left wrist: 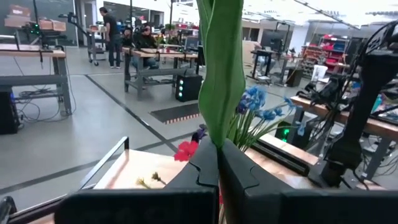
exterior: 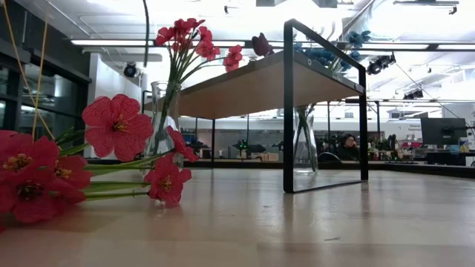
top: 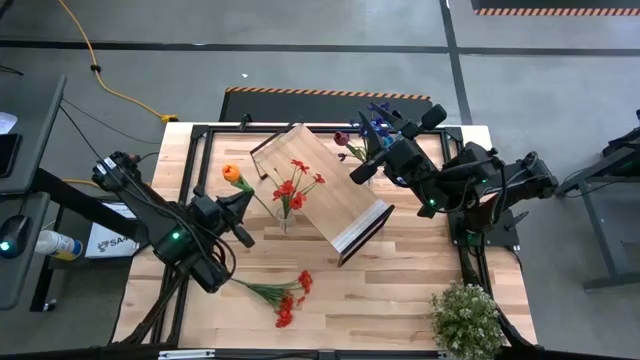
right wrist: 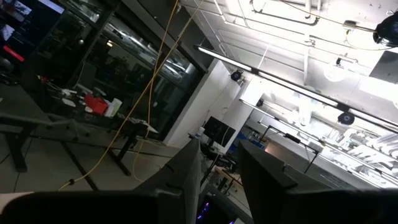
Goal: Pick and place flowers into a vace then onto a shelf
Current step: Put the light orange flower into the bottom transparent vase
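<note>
The orange flower (top: 232, 173) sits above the table's left half, its stem slanting toward my left gripper (top: 246, 203), which is shut on it beside the glass vase (top: 286, 212) of red flowers (exterior: 194, 38). The shelf (top: 325, 190) stands on its dark frame (exterior: 288, 111) mid-table, turned askew. More red flowers (top: 286, 296) lie on the table near the front edge. A second vase (exterior: 306, 141) with blue flowers (top: 378, 128) and a maroon bloom (top: 342, 138) stands behind the shelf. My right gripper (top: 364, 171) hovers open over the blue flowers behind the shelf. My left gripper pinches the flower's broad green leaf and stem (left wrist: 219, 134) between its two shut fingers (left wrist: 239, 177). The green part rises out of the fingertips and past the top of the left wrist view. The flower is lifted clear of the table.
A bushy pale-green potted plant (top: 465, 318) stands at the table's near right corner. The dark table frame (top: 200, 135) runs along the far and side edges. Bare tabletop (top: 400, 290) lies between the shelf and the plant. People and workbenches show in the room beyond (left wrist: 112, 31).
</note>
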`<action>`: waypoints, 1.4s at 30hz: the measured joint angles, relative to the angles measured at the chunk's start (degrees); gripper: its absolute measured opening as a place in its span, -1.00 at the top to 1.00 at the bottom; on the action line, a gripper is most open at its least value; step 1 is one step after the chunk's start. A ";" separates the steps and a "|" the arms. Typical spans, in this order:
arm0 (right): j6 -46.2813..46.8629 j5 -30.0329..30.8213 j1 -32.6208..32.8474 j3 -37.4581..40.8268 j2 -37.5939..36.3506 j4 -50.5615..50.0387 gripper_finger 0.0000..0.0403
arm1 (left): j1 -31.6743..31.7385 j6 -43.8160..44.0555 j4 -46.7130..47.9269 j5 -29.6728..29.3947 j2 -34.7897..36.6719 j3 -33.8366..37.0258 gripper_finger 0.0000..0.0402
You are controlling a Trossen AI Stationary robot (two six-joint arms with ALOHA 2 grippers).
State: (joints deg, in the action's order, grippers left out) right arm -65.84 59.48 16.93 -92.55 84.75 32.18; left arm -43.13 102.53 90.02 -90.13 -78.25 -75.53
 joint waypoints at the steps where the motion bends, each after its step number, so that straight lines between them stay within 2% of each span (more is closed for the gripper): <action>1: 0.00 0.00 0.00 0.00 0.00 0.00 0.51 | 0.02 0.45 0.01 0.02 -0.03 0.51 0.85; 8: -0.02 -0.02 -0.01 0.00 0.00 0.00 0.51 | 0.06 0.69 0.02 -0.01 0.01 1.51 0.85; 15: -0.13 -0.04 -0.02 0.00 0.00 0.00 0.51 | 3.39 -0.07 0.00 0.02 -0.01 1.51 0.85; 23: -0.15 -0.15 -0.02 0.00 0.00 0.00 0.51 | 4.27 -0.23 -0.12 0.06 -0.01 1.51 0.85; 32: -0.17 -4.52 -0.02 0.00 0.00 0.00 0.51 | 6.45 -0.23 -1.06 0.20 -0.38 1.51 0.85; 38: -0.17 -4.87 -0.02 0.00 0.00 0.02 0.51 | 7.53 -0.46 -1.67 0.17 -0.38 1.53 0.85; 42: -0.17 -4.99 -0.02 0.00 0.00 0.00 0.51 | 8.53 0.08 -4.86 0.07 -0.42 4.24 0.85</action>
State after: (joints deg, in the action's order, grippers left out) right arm -66.02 54.50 16.91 -92.55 84.75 32.18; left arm -34.61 102.61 85.16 -90.06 -78.67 -71.29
